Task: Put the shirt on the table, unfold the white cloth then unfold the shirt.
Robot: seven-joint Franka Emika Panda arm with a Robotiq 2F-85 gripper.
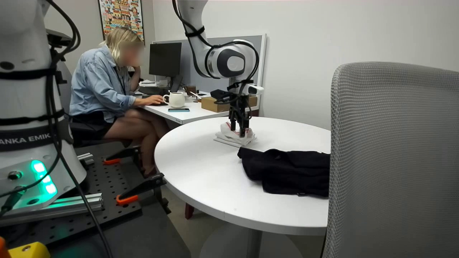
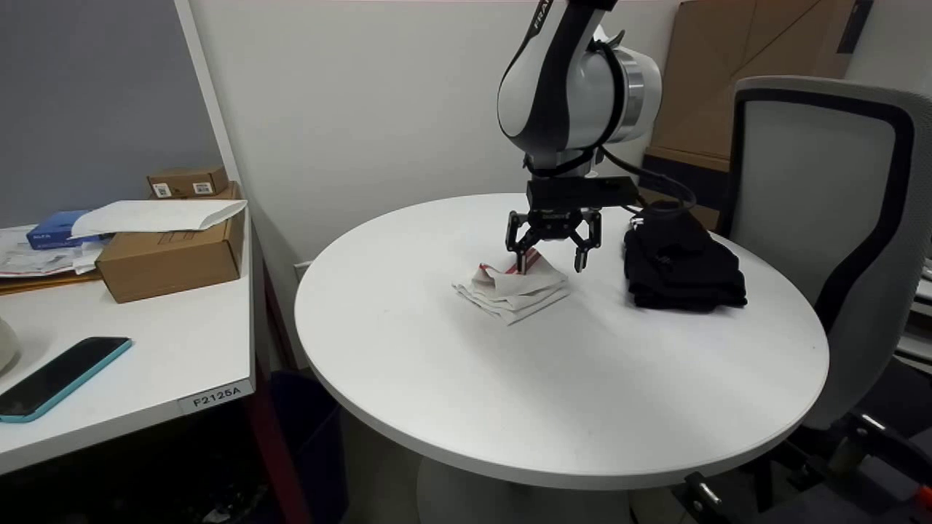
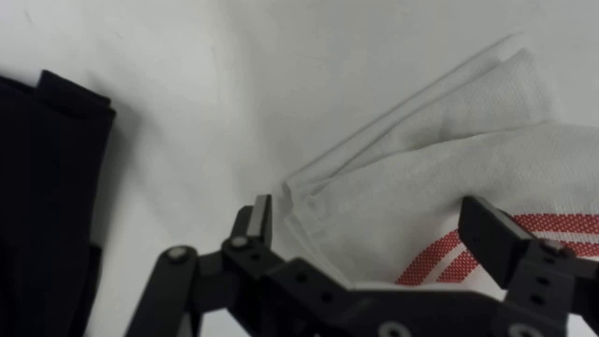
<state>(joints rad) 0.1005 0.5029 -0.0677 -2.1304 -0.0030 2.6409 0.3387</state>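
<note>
Looking across an exterior view, I see the white cloth (image 2: pixel 513 294) on the surface (image 2: pixel 510 407), mostly left of my empty, wide-spread claw (image 2: pixel 551 263), which stands astride its right-hand edge. The shirt (image 2: pixel 684 266) lies folded further right.

In an exterior view the robot's base (image 1: pixel 30 104) stands upright at the near left, its indicator lights (image 1: pixel 39 167) glowing green and white, black cables (image 1: pixel 51 96) strapped along it. Farther off and to the right, the forearm (image 1: pixel 195 14) slopes down to a rounded wrist joint (image 1: pixel 229 64), cables looped around it. In both exterior views the jaws point straight down, spread wide, below a black housing (image 2: pixel 582 191) set crosswise. In the wrist view they stand one to the left and one to the right, a broad gap between, a pale strip (image 3: pixel 258 217) showing along the left one.
</note>
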